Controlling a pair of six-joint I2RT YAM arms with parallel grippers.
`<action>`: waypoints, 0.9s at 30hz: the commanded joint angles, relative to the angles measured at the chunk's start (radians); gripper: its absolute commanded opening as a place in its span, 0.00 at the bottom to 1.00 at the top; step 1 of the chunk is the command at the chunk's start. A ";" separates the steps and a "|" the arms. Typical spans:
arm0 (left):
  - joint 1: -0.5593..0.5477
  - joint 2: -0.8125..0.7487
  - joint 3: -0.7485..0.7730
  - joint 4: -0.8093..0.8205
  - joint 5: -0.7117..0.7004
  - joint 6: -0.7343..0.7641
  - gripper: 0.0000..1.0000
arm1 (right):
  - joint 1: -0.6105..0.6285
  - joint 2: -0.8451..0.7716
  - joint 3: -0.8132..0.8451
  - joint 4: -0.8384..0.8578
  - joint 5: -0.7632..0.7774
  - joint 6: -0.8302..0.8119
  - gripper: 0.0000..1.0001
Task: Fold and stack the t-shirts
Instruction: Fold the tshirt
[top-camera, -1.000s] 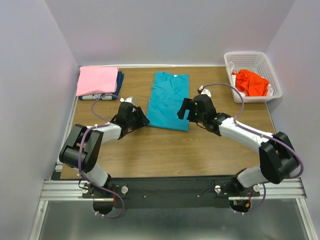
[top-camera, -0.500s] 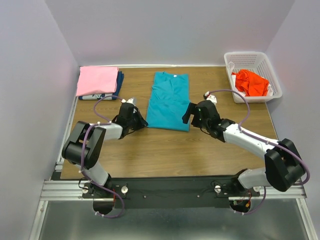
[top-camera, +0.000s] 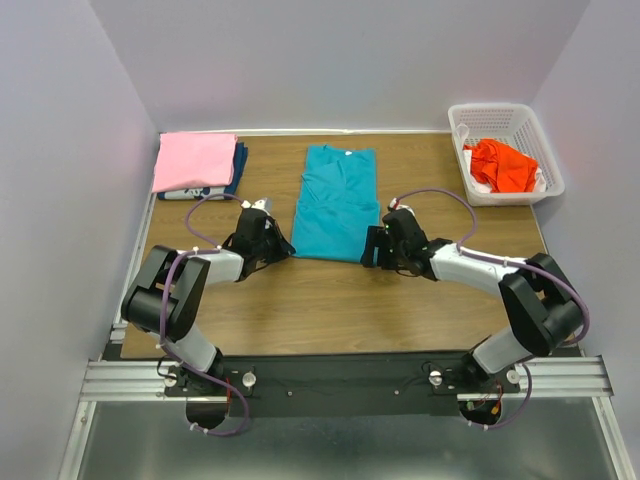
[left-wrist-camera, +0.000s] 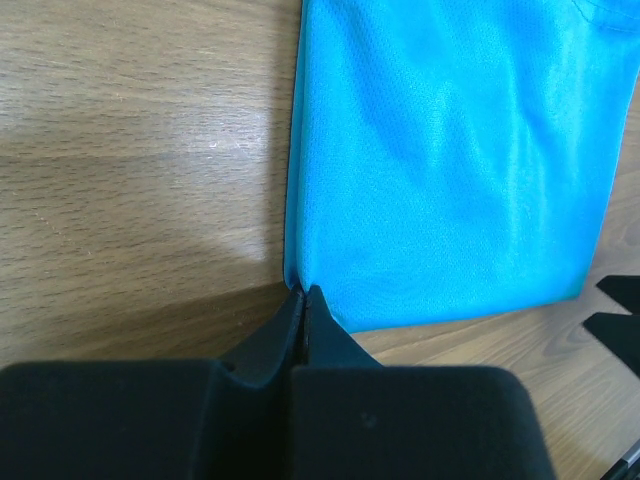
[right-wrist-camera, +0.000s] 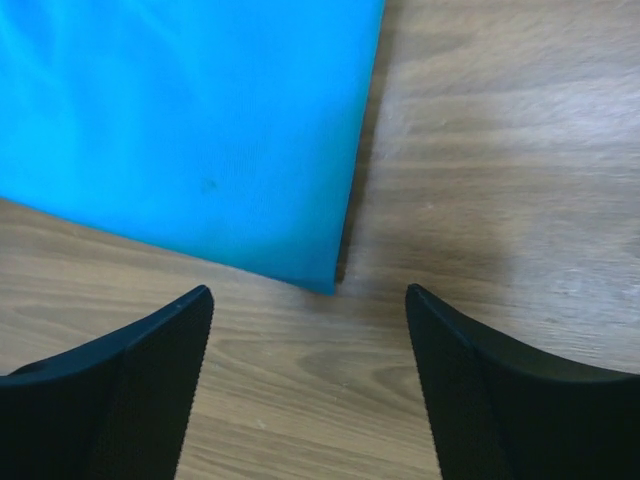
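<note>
Teal t-shirt (top-camera: 338, 200): laid flat at frame centre.
Pink t-shirt (top-camera: 194, 160): stacked on the dark blue t-shirt (top-camera: 240, 165), upper left.
Orange-red t-shirt (top-camera: 503, 165): bunched in the white basket (top-camera: 500, 113), upper right.
Right gripper (right-wrist-camera: 308, 292): spread around the teal t-shirt's lower-right corner.
Left gripper (left-wrist-camera: 303, 300): pinched on its lower-left corner.

Dk blue tee (top-camera: 241, 166) prob. mostly hidden under pink tee (top-camera: 194, 160).

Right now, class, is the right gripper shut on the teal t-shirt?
No, the right gripper stands open, its fingers apart and off the teal t-shirt.
</note>
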 joint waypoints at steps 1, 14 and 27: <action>0.002 0.001 -0.018 -0.032 -0.007 0.019 0.00 | 0.000 0.034 0.032 -0.016 -0.092 -0.072 0.81; 0.002 0.005 -0.001 -0.061 -0.028 0.020 0.00 | -0.002 0.129 0.070 -0.016 -0.080 -0.126 0.41; 0.002 -0.109 -0.050 -0.100 -0.054 -0.006 0.00 | -0.001 0.103 0.047 -0.024 -0.282 -0.103 0.04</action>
